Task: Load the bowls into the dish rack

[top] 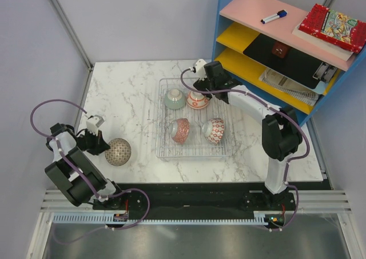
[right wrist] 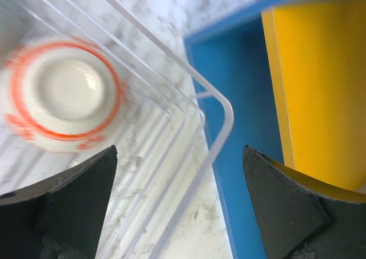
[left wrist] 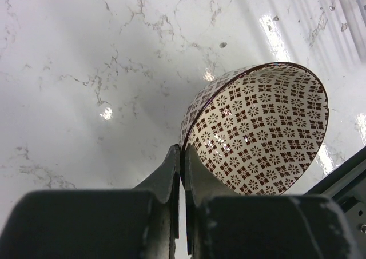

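Observation:
The wire dish rack [top: 163,150] lies mid-table and holds several bowls: a green one [top: 175,99], an orange-banded one [top: 198,100], and two red-patterned ones on their sides [top: 179,130] [top: 214,130]. A brown-patterned bowl [top: 118,151] sits on the table left of the rack. My left gripper [top: 106,146] is shut on its rim; the wrist view shows the fingers [left wrist: 184,156] pinching the rim of that bowl [left wrist: 263,127]. My right gripper [top: 199,85] is open and empty above the rack's far right corner [right wrist: 220,107], beside the orange-banded bowl [right wrist: 63,93].
A blue shelf unit [top: 226,27] with pink and yellow shelves stands at the back right, close to the right gripper; it holds a marker, a box and other items. White marble table [top: 126,93] lies between the left arm and the rack.

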